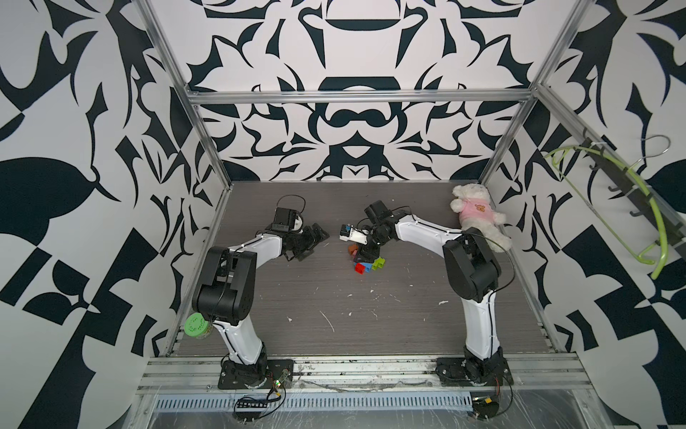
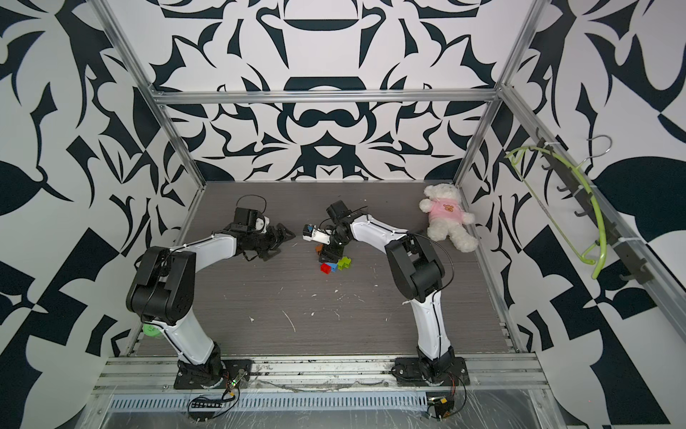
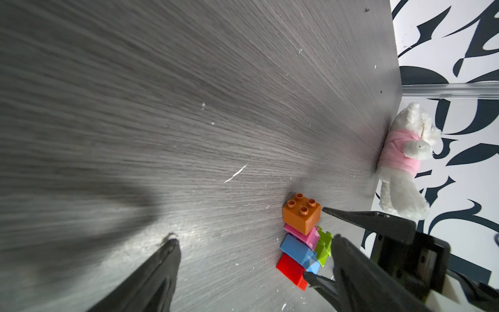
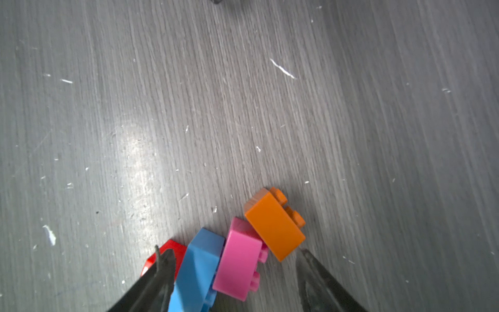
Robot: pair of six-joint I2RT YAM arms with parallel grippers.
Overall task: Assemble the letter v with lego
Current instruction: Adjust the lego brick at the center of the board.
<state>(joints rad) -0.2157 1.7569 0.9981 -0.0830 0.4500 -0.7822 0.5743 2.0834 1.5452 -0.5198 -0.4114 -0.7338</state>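
Orange, pink, blue and red plastic runs in one stepped row on the grey wood-grain counter [image 1: 334,315], with lime green bricks [image 3: 324,245] lying along one flank. This is the lego [image 1: 359,268], not yet joined into the letter v [image 2: 343,263]. It lies flat near the counter's middle, a little toward the far side.

The relation that matters is end to end. The right gripper [image 4: 234,251] hangs directly over the row, with its closing line along the row's long axis. In the right wrist view one finger [image 4: 162,270] overlaps the red brick [image 4: 172,247] at one end. The other finger stands just beside the corner of the orange brick [image 4: 274,227], with a sliver of counter between them. Its jaws are spread and clamp nothing. The left wrist view agrees: two dark tips bracket the row from orange to red.

The right arm reaches in from its base with the elbow raised. Its forearm slopes toward the centre and the wrist bends down, so the fingers point at the counter.

The left gripper [image 3: 255,239] sits low on the left side of the bricks, clearly apart from them. Its fingers are spread wide over bare counter and aimed toward the row. The right arm is by far the nearer.

The build looks far from finished. A straight lift would probably clear it, while a sideways drift could catch an end brick and disturb the row. The teddy bear [image 1: 475,215] lies well apart in the far right corner.
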